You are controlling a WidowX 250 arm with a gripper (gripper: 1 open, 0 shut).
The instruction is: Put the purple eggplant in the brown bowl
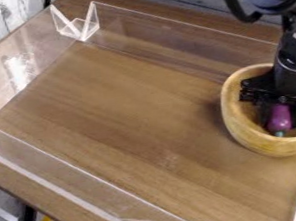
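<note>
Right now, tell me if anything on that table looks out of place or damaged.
Nothing stands out. The gripper is down inside the wooden bowl with the eggplant between its closed fingers. The bowl sits upright near the table's right edge, nothing spilled or broken.

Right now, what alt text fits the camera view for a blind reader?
A black robot pincer, shut on a purple eggplant, reaches down into a brown bowl at the right of a wooden table edged with clear panels.
</note>
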